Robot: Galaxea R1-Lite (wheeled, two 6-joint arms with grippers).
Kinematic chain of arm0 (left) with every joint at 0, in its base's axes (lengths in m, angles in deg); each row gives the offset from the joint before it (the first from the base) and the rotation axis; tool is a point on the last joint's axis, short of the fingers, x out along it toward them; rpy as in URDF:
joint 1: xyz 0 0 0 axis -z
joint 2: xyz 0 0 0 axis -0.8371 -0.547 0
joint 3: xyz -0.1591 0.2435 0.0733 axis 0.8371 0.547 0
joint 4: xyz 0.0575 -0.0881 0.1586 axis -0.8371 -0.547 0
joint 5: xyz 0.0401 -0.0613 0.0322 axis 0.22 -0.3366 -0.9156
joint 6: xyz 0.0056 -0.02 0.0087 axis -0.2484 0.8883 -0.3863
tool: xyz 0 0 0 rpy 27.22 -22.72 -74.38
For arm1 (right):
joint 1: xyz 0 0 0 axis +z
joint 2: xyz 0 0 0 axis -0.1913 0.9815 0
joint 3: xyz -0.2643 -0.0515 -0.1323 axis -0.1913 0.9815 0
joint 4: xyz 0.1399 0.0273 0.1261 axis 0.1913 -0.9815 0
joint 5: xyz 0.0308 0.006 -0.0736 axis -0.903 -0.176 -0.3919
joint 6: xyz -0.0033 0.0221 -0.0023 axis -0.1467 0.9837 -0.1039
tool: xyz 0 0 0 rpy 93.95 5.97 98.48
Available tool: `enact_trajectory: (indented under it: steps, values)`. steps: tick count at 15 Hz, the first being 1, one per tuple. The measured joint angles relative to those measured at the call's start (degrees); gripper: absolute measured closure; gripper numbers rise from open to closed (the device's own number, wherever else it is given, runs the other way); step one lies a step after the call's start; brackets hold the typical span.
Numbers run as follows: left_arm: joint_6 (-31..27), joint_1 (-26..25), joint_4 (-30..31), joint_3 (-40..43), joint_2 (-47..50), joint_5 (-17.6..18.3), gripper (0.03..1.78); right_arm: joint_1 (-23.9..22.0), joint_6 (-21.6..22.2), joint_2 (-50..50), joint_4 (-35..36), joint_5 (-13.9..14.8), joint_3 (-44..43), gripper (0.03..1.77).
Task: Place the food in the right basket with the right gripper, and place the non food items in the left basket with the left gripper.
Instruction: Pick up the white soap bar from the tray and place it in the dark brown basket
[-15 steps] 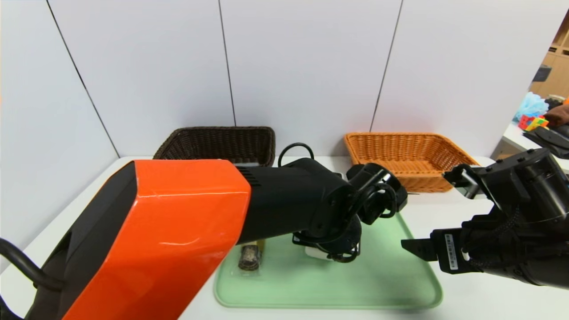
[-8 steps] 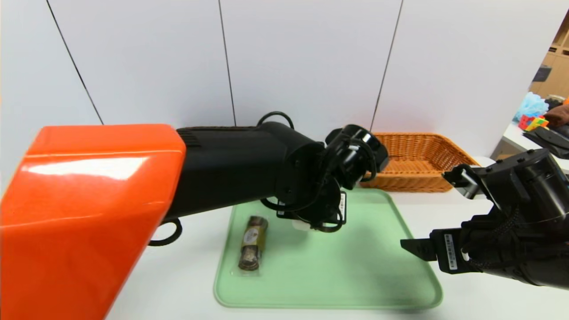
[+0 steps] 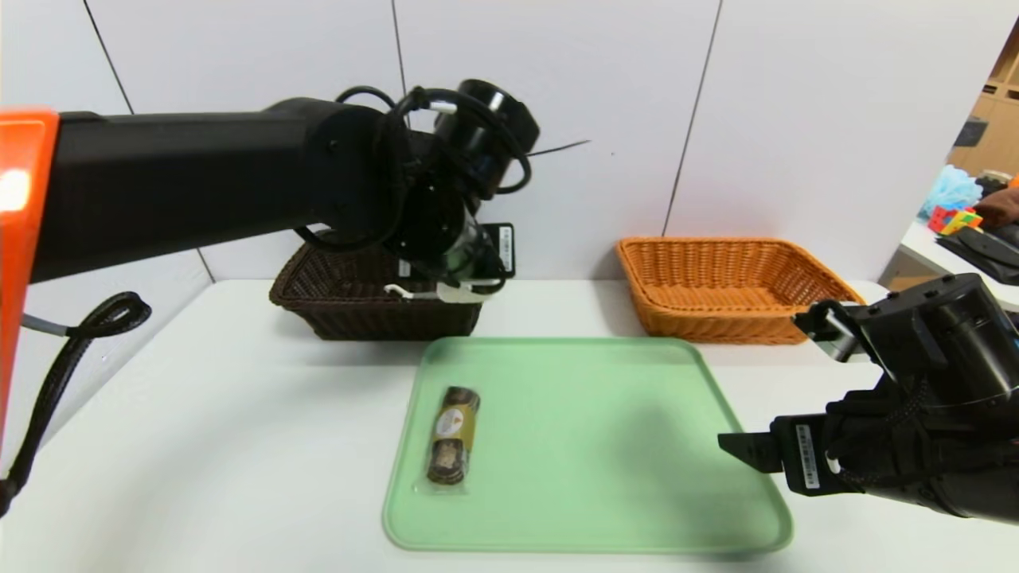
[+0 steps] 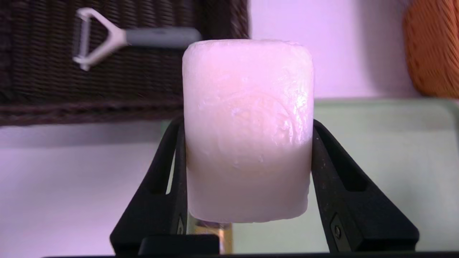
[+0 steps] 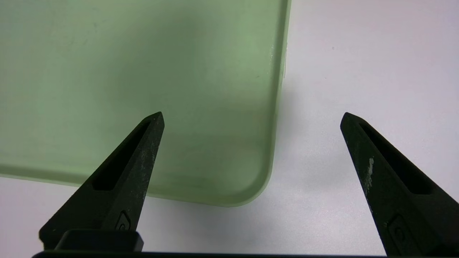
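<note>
My left gripper (image 4: 247, 136) is shut on the white soap-like bar (image 4: 247, 129), held in the air over the near rim of the dark brown basket (image 3: 350, 314). From the head view the bar (image 3: 460, 295) peeks out below the left gripper (image 3: 454, 290). The peeler (image 4: 118, 36) with white head and grey handle lies inside the dark basket (image 4: 46, 82). The wrapped cookies (image 3: 451, 435) lie on the left part of the green tray (image 3: 605, 446). The orange-tan basket (image 3: 728, 286) stands at the back right. My right gripper (image 5: 251, 118) hangs open over the tray's near right corner (image 5: 251, 186), holding nothing.
The white table (image 3: 199, 414) carries the tray and both baskets, backed by a white panel wall. A side table with colourful items (image 3: 959, 215) stands far right. A black cable (image 3: 87, 326) hangs from the left arm.
My left arm has lifted the soap bar off the tray and swung it back and left to above the dark basket. The cookies are now uncovered. The right arm stayed put.
</note>
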State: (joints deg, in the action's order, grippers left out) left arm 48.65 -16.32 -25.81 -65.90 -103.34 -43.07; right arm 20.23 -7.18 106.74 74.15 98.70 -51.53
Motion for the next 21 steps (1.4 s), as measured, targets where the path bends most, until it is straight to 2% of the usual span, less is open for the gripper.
enact_trajectory:
  steps: [3,7,14,21]
  values:
    - [-2.65,-4.25,2.05,0.00,0.84,0.15,0.84,0.05,-0.17,0.00,3.86,-0.09,1.97,0.10]
    - [-5.27,-9.35,5.88,0.00,0.67,1.05,0.84,0.20,-0.33,-0.02,4.08,-0.09,2.54,0.10]
    - [-9.44,-14.46,14.84,0.09,-4.11,2.71,0.84,1.04,-0.48,0.09,5.88,-0.09,2.69,0.10]
    - [-9.19,-18.12,15.47,0.09,-9.75,4.39,0.84,1.07,-0.52,0.57,5.85,-0.06,3.13,0.10]
